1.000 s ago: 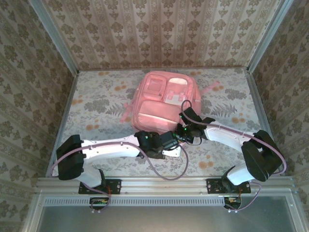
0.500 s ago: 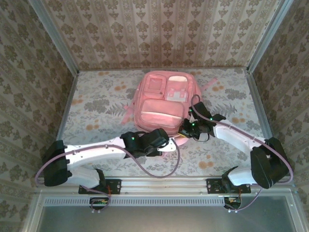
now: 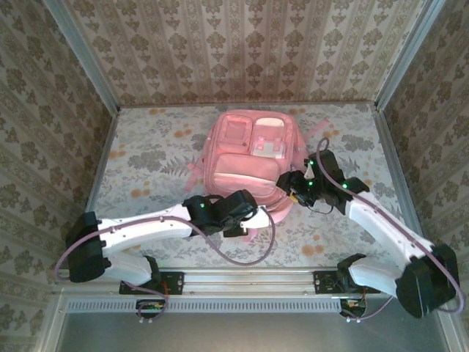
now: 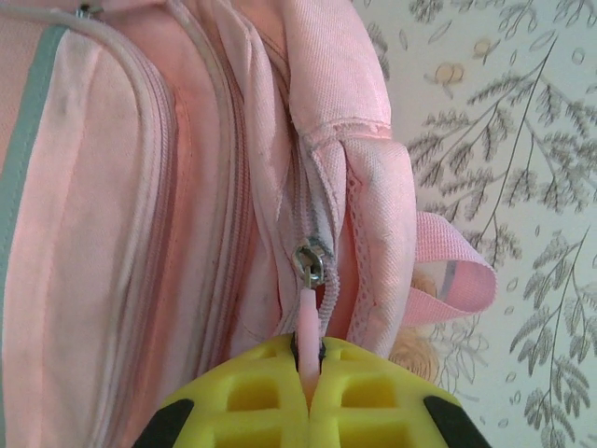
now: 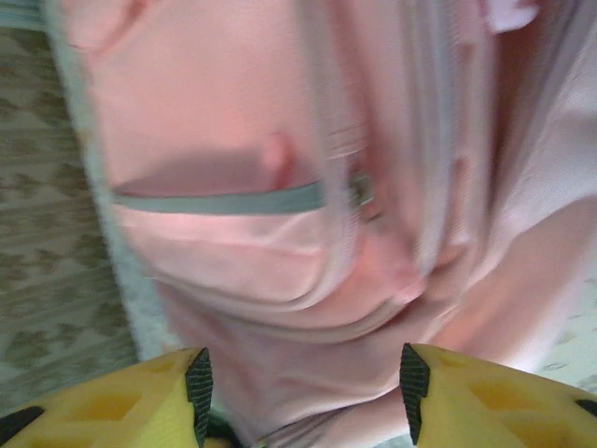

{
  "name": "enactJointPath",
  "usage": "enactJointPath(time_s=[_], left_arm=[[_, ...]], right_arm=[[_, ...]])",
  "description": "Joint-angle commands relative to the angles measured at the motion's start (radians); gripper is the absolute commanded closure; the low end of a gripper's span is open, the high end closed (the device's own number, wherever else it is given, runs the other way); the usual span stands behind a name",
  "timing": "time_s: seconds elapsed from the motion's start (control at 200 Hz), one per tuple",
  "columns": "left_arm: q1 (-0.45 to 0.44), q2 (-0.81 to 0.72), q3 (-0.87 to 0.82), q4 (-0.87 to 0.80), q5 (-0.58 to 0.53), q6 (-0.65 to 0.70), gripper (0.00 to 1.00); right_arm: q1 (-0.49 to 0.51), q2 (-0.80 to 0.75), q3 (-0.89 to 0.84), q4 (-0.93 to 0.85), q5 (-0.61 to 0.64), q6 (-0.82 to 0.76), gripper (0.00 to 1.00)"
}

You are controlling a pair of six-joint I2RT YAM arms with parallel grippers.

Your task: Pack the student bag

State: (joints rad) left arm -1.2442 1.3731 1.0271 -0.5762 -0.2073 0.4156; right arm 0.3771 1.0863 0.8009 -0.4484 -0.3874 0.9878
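Note:
The student bag (image 3: pixel 245 165), a large pink backpack, lies flat in the middle of the table with its front pockets up. My left gripper (image 3: pixel 249 222) is at the bag's near edge, shut on the pink zipper pull (image 4: pixel 309 322). The pull hangs from a metal slider (image 4: pixel 311 264) on the bag's side seam (image 4: pixel 140 187). My right gripper (image 3: pixel 292 188) is at the bag's near right corner. In the right wrist view it (image 5: pixel 303 392) stands open over blurred pink fabric (image 5: pixel 280 140), with nothing held between its pads (image 5: pixel 199 383).
A pink strap loop (image 4: pixel 457 280) sticks out beside the zipper. The floral tablecloth (image 3: pixel 146 161) lies bare on both sides of the bag. Wallpapered walls (image 3: pixel 44 110) and a metal rail (image 3: pixel 249 279) at the near edge close in the workspace.
The right gripper has opened and its arm has swung right and farther from the near edge. The left gripper, still shut on the zipper pull, rose slightly.

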Motion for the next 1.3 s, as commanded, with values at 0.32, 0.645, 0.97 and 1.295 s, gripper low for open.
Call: enactJointPath(time_s=[0.32, 0.645, 0.97, 1.295], left_arm=[[-0.031, 0.133, 0.121, 0.064, 0.072, 0.026, 1.0], [-0.059, 0.139, 0.122, 0.087, 0.083, 0.055, 1.0], [-0.072, 0.135, 0.083, 0.071, 0.126, 0.046, 1.0], [-0.077, 0.089, 0.046, -0.042, 0.021, 0.11, 1.0]], right_arm=[[0.04, -0.183, -0.291, 0.09, -0.117, 0.316, 0.44], [0.099, 0.018, -0.296, 0.309, -0.108, 0.363, 0.44], [0.122, 0.195, -0.281, 0.378, -0.014, 0.307, 0.84], [0.087, 0.159, -0.162, 0.158, 0.123, 0.178, 1.0]])
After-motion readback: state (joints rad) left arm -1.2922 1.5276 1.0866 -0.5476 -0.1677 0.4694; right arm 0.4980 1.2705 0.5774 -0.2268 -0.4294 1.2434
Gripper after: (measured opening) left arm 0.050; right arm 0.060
